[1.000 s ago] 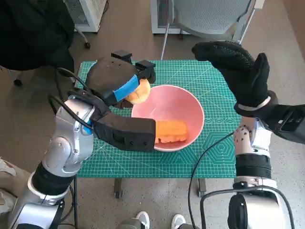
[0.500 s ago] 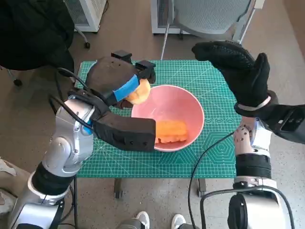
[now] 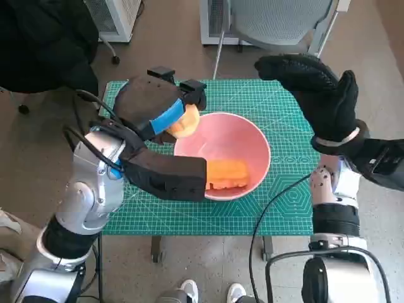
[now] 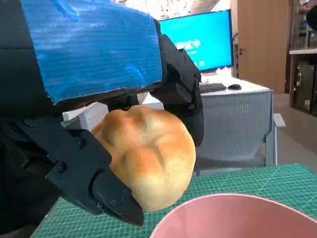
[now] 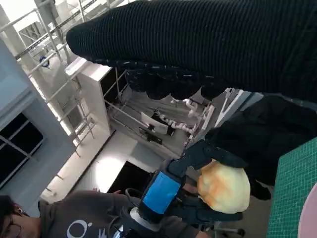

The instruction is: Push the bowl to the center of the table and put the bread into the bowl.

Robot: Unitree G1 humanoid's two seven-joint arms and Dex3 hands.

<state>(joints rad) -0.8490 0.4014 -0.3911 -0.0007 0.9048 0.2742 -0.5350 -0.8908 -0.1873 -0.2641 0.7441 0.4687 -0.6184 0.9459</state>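
A pink bowl [image 3: 243, 142] stands near the middle of the green cutting mat [image 3: 284, 189], with an orange piece of food [image 3: 227, 172] inside it by the near rim. My left hand [image 3: 153, 104] holds a round golden bread roll [image 3: 182, 123] just over the bowl's far left rim. In the left wrist view the bread roll [image 4: 146, 156] sits between the black fingers [image 4: 99, 186], above the bowl's rim [image 4: 228, 206]. My right hand [image 3: 319, 91] is raised to the right of the bowl, fingers spread, holding nothing. The right wrist view shows the bread roll [image 5: 223, 187] in the left hand [image 5: 166, 191].
A grey mesh chair [image 3: 278, 22] stands beyond the table's far edge. A dark garment [image 3: 38, 44] lies at the far left. A black cable [image 3: 278, 196] crosses the mat's right front corner. A person [image 5: 74, 220] shows in the right wrist view.
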